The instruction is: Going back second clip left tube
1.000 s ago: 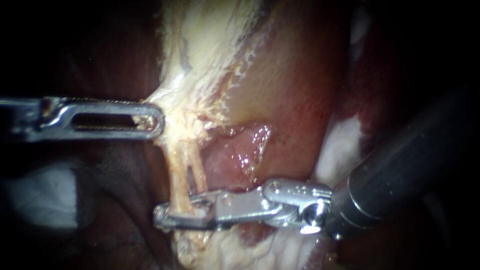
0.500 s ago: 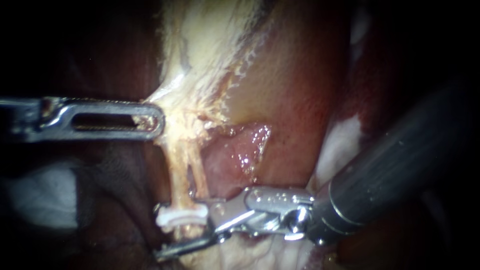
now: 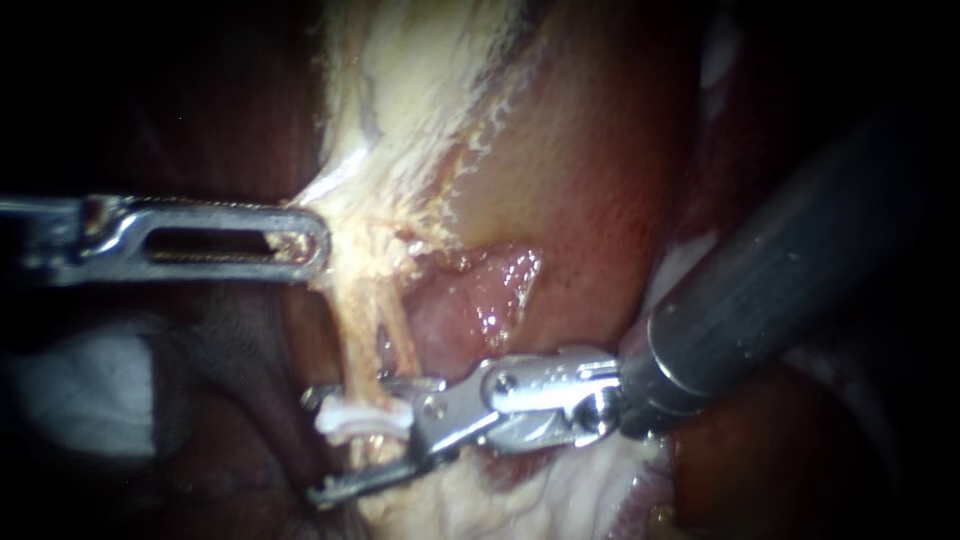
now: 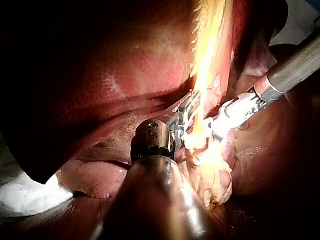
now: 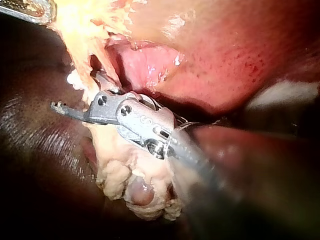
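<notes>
In the endoscope view two thin pale tubes run down from the fatty tissue; the left tube carries a white clip near its lower end. My right instrument comes in from the right. Its jaws are open, one above and one below the clip, gripping nothing. My left instrument has a slotted jaw and is shut on the pale tissue strand above the tubes, holding it taut. The left wrist view shows the left instrument on that strand. The right wrist view shows the right instrument open beside the tubes.
The liver lies right of the strand, with a raw pink patch below it. Dark liver surrounds the field. White gauze sits at the lower left. Fatty lumps hang under the right instrument.
My right instrument's jaws, closed around the tubes a second ago, have opened and left the white clip on the left tube. Its shaft has risen slightly. The left instrument has held still.
</notes>
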`<state>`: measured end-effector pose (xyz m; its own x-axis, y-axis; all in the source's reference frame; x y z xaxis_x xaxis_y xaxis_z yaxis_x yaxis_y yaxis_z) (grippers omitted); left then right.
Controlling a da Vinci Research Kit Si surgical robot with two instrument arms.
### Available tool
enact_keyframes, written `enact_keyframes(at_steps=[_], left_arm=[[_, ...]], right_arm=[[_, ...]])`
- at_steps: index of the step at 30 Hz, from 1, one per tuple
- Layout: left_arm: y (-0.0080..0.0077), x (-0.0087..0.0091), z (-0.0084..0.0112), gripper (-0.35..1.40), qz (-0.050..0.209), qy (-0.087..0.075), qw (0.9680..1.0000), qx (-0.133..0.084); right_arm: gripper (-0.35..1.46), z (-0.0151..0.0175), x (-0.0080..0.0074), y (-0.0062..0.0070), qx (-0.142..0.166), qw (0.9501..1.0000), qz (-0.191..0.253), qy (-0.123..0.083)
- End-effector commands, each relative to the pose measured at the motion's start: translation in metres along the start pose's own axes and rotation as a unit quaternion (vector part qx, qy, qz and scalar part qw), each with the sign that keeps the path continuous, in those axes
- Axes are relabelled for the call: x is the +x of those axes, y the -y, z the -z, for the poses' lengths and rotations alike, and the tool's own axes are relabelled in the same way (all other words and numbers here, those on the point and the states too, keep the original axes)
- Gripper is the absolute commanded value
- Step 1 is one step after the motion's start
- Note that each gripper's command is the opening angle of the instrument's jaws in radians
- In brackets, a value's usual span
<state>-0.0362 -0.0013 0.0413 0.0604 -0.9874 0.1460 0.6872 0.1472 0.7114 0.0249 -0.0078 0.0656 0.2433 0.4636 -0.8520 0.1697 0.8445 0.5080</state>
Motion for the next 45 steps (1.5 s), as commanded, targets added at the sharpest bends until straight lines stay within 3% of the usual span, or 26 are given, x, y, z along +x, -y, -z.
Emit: enact_keyframes(at_steps=[1, 11, 21, 26, 31, 40, 45], left_arm=[[0.0, 0.0, 0.0, -0.35, 0.0, 0.0, 1.0, 0.0], [-0.0002, 0.0, 0.0003, -0.35, 0.0, -0.001, 1.0, 0.001], [-0.0002, 0.0, 0.0003, -0.35, -0.001, -0.001, 1.0, 0.001], [-0.0002, 0.0, 0.0003, -0.35, -0.001, -0.001, 1.0, 0.001], [-0.0002, 0.0, 0.0002, -0.35, -0.001, -0.001, 1.0, 0.001], [-0.0002, 0.0, 0.0002, -0.35, -0.001, -0.001, 1.0, 0.001], [-0.0003, 0.0001, -0.0002, -0.35, -0.001, 0.0, 1.0, 0.0]], right_arm=[[0.6, 0.0004, 0.0001, 0.0, 0.001, 1.0, 0.001, 0.0], [0.6, 0.0053, 0.0002, 0.0011, 0.014, 0.9998, 0.014, -0.002], [0.6, 0.0108, 0.0019, 0.0022, 0.028, 0.9989, 0.036, -0.006], [0.6, 0.0142, 0.0035, 0.0028, 0.01, 0.9986, 0.052, -0.002], [0.6, 0.0178, 0.0055, 0.0026, -0.004, 0.9975, 0.07, 0.001], [0.6, 0.0231, 0.0084, 0.0025, -0.011, 0.9956, 0.09, -0.024], [0.59, 0.0245, 0.0093, 0.0027, -0.019, 0.9944, 0.102, -0.021]])
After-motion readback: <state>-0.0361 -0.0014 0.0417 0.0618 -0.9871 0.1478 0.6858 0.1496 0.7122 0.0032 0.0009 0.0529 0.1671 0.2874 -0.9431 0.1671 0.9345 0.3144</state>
